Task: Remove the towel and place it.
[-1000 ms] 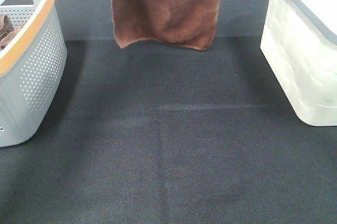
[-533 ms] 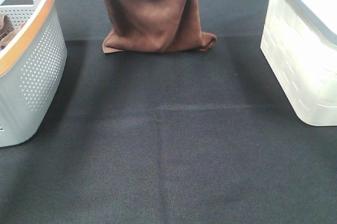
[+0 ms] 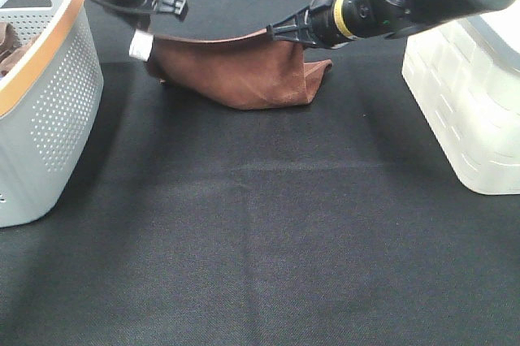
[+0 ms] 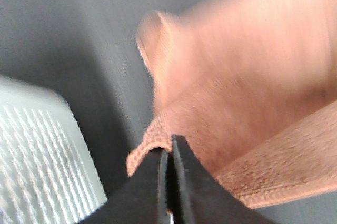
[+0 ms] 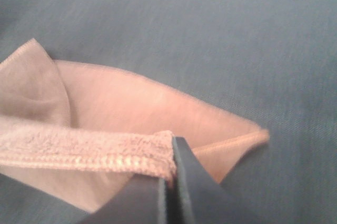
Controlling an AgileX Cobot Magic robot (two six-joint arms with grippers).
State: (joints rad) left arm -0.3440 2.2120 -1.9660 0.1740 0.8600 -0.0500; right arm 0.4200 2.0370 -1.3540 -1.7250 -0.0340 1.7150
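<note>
The reddish-brown towel [image 3: 236, 74] hangs by its top edge between both grippers, its lower part folded on the black mat at the back. A white tag [image 3: 140, 45] shows at its left corner. My left gripper [image 3: 154, 33] is shut on the left corner, and in the left wrist view its fingertips [image 4: 168, 148] pinch the towel's hem [image 4: 247, 103]. My right gripper [image 3: 272, 32] is shut on the right corner. In the right wrist view the right gripper [image 5: 169, 153] clamps the stitched edge of the towel [image 5: 131, 108].
A grey perforated basket [image 3: 57, 102] with an orange rim stands at the left, with a bunched brown cloth [image 3: 8, 45] inside it. A white lidded bin [image 3: 467, 94] stands at the right. The black mat [image 3: 260, 224] covers the table.
Both arms have come down into view. The towel, hanging free a second ago, has been lowered, so its bottom now lies folded on the mat.
</note>
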